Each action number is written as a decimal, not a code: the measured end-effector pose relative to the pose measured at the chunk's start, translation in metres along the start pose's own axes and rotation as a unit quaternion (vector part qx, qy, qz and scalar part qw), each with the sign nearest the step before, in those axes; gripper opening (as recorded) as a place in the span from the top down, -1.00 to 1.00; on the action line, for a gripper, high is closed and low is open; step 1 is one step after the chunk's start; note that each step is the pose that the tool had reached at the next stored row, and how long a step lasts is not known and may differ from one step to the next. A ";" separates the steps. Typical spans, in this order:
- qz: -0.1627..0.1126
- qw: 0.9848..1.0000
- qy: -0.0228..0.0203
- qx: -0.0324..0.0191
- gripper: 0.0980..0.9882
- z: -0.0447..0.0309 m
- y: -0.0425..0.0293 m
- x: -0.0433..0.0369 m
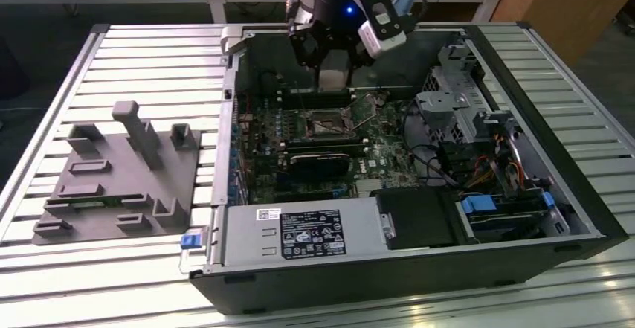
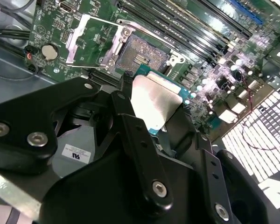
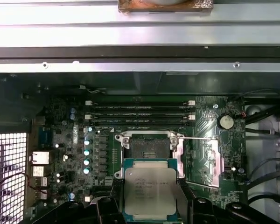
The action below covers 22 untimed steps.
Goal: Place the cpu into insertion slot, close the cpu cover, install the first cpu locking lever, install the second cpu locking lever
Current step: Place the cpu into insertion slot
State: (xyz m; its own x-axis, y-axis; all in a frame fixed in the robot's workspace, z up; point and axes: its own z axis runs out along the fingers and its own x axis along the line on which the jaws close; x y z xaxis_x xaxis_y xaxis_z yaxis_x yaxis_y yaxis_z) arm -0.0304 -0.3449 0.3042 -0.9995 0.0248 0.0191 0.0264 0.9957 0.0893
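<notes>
Black jaws pinch one cpu (image 3: 150,191) near one open insertion slot (image 3: 147,148), its one cpu cover (image 2: 73,46) swung aside.

We saw the gripper (image 1: 335,75) hanging inside the far end of the open computer case (image 1: 585,194), near the insertion slot (image 1: 328,124), not touching it. A black graphics card (image 1: 320,166) sat just beside the slot. A grey fixture (image 1: 119,179) lay on the slatted table (image 1: 149,53), at the exterior view's left of the case.
</notes>
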 end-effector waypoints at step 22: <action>-0.001 1.000 0.000 0.000 0.01 0.0399 0.0054 -0.0005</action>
State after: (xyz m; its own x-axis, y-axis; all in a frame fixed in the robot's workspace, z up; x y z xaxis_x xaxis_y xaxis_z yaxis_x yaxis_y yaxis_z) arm -0.0304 -0.3360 0.2650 -0.9996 0.0227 0.0191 0.0244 0.9957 0.0889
